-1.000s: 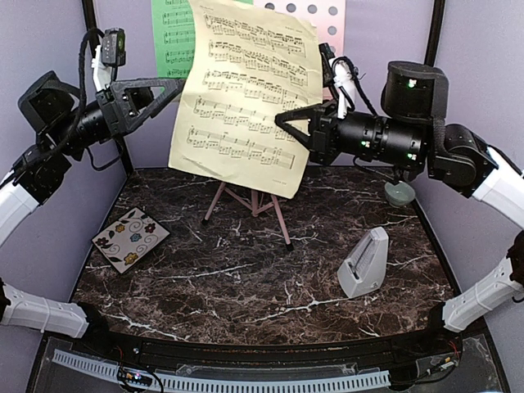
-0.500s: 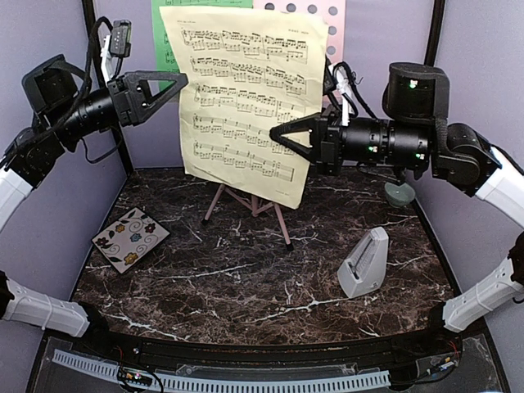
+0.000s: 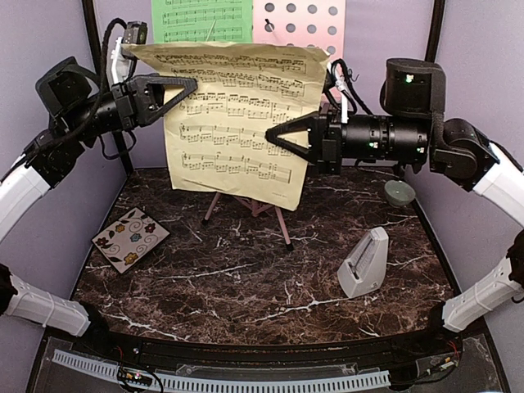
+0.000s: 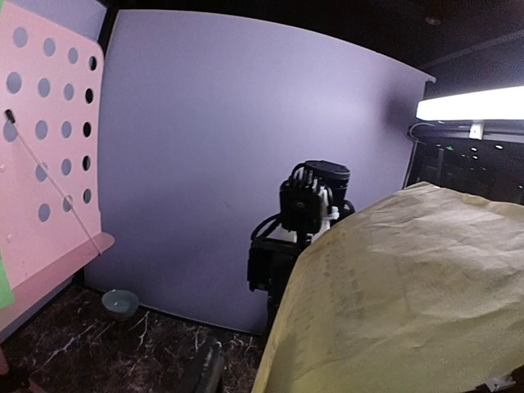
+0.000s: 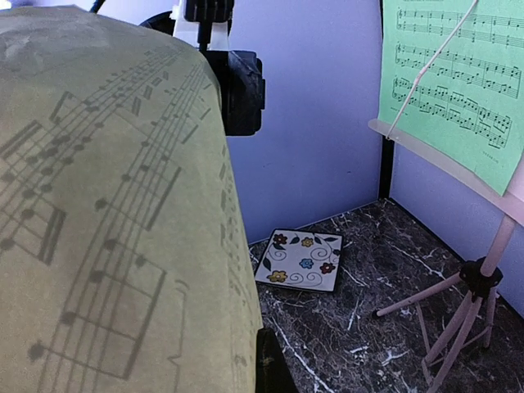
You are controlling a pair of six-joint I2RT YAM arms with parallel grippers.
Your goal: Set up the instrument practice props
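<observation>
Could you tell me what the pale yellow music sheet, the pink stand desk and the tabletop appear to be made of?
Pale yellow music sheet: thin matte paper, as it curls over at the top. Pink stand desk: probably plastic, smooth, evenly perforated. Tabletop: dark marble look with white veins, possibly laminate.

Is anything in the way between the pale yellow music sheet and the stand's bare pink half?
Only a thin retaining wire crossing the pink perforated stand desk; the green music sheet covers just the other half.

Robot lab booth: lilac partition walls (image 3: 471,49), marble tabletop (image 3: 246,278).
</observation>
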